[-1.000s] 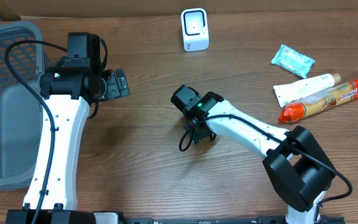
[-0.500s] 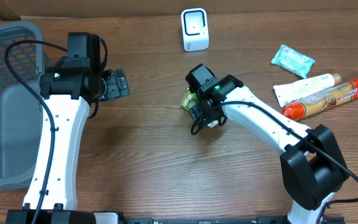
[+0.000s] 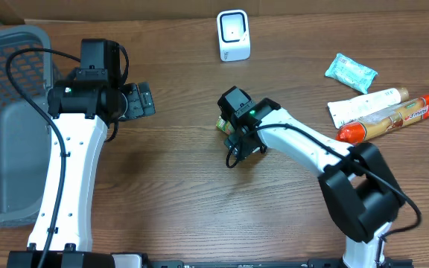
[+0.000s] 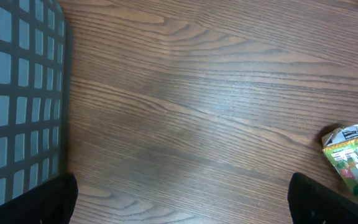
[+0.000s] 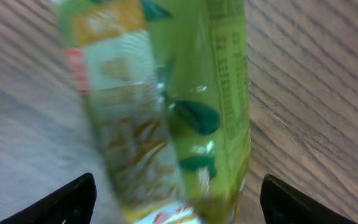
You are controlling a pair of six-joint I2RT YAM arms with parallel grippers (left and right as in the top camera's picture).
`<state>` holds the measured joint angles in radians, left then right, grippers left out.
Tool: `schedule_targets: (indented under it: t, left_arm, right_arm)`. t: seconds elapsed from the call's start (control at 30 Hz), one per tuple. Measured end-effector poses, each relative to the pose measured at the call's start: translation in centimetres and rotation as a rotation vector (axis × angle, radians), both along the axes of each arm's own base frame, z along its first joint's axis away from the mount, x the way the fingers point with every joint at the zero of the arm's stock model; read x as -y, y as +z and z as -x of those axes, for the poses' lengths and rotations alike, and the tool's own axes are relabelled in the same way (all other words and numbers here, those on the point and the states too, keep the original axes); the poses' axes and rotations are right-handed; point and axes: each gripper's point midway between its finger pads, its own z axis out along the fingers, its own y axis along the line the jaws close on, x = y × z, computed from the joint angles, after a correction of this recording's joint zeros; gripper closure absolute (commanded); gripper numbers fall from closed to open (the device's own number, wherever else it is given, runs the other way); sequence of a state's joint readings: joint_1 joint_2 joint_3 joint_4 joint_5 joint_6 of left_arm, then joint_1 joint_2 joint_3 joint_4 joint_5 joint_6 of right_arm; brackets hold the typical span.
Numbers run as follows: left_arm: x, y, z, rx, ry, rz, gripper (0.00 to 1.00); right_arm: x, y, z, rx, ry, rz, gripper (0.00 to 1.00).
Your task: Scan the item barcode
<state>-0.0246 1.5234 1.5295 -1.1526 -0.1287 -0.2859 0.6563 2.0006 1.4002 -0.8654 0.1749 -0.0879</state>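
Pack [image 5: 166, 106] is lying flat at centre, long axis running between right gripper's [image 5: 174, 198] released, spread fingers; left gripper [image 3: 141, 100] is hovering far-left, fingers spread.

Overhead: even, fairly bright light from above; soft, short shadows on the wooden table [image 3: 177, 216]; sharp edge to edge. Left wrist: clear, wood grain crisp, lower corners dark. Right wrist: green packet [image 5: 166, 106] smeared and out of focus, print unreadable.
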Motion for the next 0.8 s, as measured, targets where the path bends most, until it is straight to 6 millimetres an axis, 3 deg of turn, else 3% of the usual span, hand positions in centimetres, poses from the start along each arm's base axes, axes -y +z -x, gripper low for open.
schedule_targets:
  t: [0.27, 0.33, 0.6, 0.8]
  left_arm:
    - [0.0, 0.0, 0.0, 0.0, 0.0, 0.0, 0.0]
    - [0.0, 0.0, 0.0, 0.0, 0.0, 0.0, 0.0]
    - [0.0, 0.0, 0.0, 0.0, 0.0, 0.0, 0.0]
    - [0.0, 0.0, 0.0, 0.0, 0.0, 0.0, 0.01]
  right_arm:
    - [2.4, -0.9, -2.0, 0.013, -0.054, 0.023, 0.86]
    - [3.3, -0.9, -2.5, 0.012, -0.084, 0.017, 0.96]
    - [2.8, -0.7, -1.7, -0.071, -0.089, -0.059, 0.96]
    - [-0.2, 1.4, 0.0, -0.213, -0.067, -0.225, 0.96]
